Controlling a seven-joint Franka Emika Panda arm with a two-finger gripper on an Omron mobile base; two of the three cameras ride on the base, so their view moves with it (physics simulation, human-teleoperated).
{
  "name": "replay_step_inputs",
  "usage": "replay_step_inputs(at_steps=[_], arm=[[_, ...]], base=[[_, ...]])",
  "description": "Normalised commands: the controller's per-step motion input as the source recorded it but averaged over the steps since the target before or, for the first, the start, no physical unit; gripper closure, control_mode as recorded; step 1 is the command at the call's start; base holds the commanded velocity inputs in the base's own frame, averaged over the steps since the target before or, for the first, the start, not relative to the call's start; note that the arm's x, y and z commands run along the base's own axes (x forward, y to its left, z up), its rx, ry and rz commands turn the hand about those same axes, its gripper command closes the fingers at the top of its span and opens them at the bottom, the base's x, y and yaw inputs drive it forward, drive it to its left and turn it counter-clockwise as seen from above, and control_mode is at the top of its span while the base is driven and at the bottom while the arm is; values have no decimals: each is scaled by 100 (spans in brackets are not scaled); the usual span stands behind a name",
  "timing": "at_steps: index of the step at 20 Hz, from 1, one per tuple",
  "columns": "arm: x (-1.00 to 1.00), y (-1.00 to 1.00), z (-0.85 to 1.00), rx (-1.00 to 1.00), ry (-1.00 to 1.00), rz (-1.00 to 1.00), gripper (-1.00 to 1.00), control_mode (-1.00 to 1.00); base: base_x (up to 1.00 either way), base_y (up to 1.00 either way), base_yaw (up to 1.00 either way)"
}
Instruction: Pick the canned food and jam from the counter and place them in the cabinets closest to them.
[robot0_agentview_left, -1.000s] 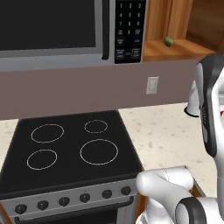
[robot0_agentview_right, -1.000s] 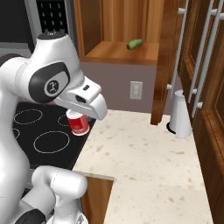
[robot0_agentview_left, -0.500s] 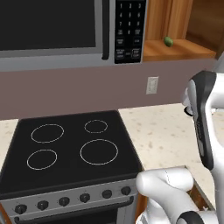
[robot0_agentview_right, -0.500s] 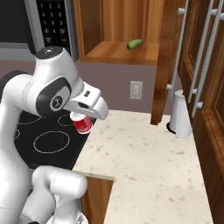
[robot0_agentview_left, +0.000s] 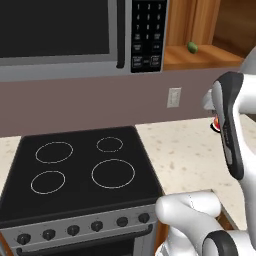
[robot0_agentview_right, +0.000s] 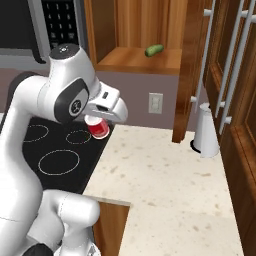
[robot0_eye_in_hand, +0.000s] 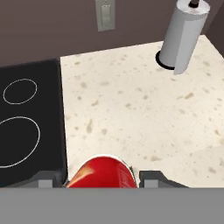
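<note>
**Red can aloft, shelf edge ahead**

While the hand (robot0_agentview_right: 100, 125) grips the red can (robot0_agentview_right: 98, 128) between its fingers, clear above the speckled countertop (robot0_agentview_right: 165, 190) beside the stovetop (robot0_agentview_left: 80, 172), the open cabinet shelf (robot0_agentview_right: 137, 60) waits at one o'clock in the right base view. Risks, as judged: the can may strike the shelf's front lip, nudge the green vegetable (robot0_agentview_right: 153, 50) already there, or slip on the lift.
</note>
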Motion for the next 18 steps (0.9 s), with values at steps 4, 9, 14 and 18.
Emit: replay_step_inputs(at_steps=[4,9,14,18], arm=[[20,-9,21,2,-2,6,100,-100],[18,-13,17,2,-5,5,100,-100],[33,-3,30,4,-3,3,100,-100],[33,-1,29,4,-2,1,100,-100]], base=[[0,0,0],[0,0,0],[0,0,0],[0,0,0]])
